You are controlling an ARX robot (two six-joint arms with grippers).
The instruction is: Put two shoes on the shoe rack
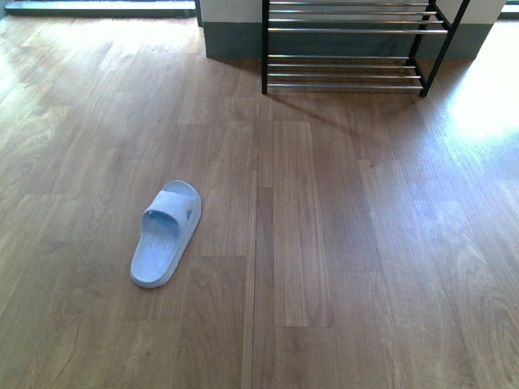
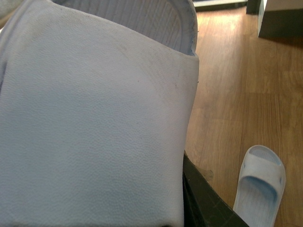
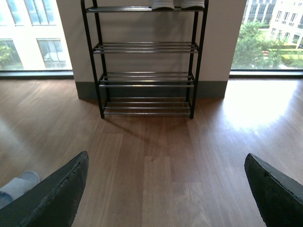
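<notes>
One pale slide (image 2: pixel 94 127) sits gripped in my left claw (image 2: pixel 201 196), bound for the far shoe rack (image 3: pixel 147 47), while my right claw (image 3: pixel 165 161) gapes empty.

One slide (image 1: pixel 166 235) was coloured pale blue. The floor (image 1: pixel 349 243) was patterned in brown wood-grain planks. The shoe rack (image 1: pixel 349 58) was framed in black and barred in silver. A second slide (image 2: pixel 94 123), likewise pale blue, was finely pebbled.

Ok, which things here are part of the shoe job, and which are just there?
Job:
blue slipper on the floor
second blue slipper, up against the left fingers
shoe rack

Not the job:
white-soled footwear on the rack's top tier
grey skirting
</notes>
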